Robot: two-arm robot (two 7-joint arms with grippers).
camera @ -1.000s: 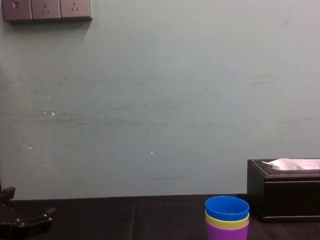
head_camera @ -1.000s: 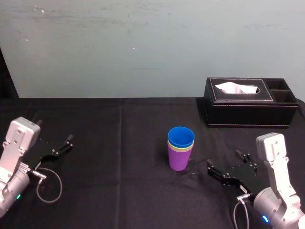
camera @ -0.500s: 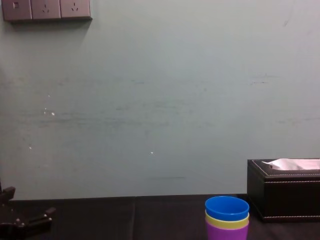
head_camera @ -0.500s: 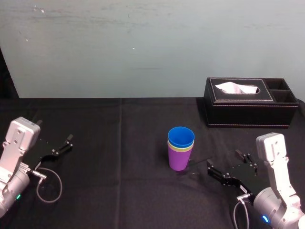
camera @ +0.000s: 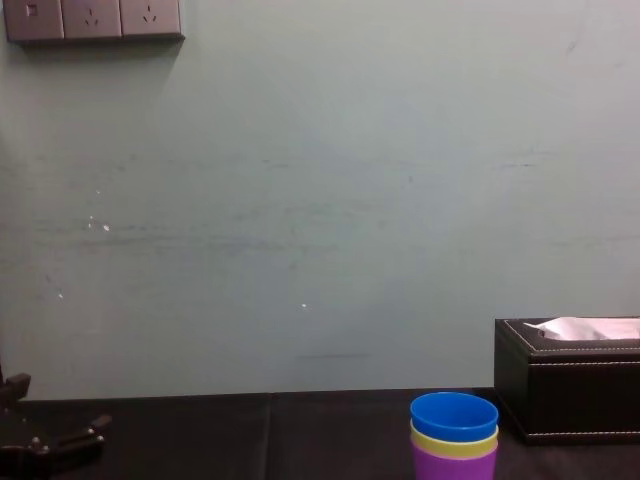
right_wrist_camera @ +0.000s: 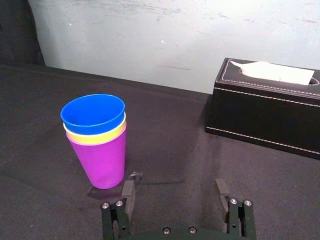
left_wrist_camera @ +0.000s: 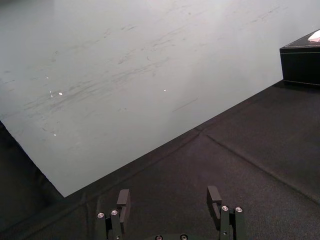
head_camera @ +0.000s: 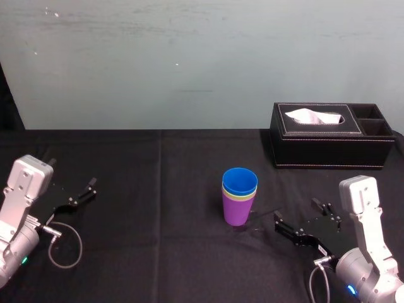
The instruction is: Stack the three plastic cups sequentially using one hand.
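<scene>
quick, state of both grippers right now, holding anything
Left gripper: open, holding nothing.
Right gripper: open, holding nothing, fingers apart from the purple, yellow-green and blue plastic cup stack.

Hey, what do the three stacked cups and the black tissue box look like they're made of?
The nested blue cup, yellow-green cup and purple cup are likely smooth plastic with a satin finish: uniform colour, thin rims, a soft sheen. The black rectangular tissue box is probably leather or faux leather, matte, with pale stitching along its edges; which of the two can't be told.
</scene>
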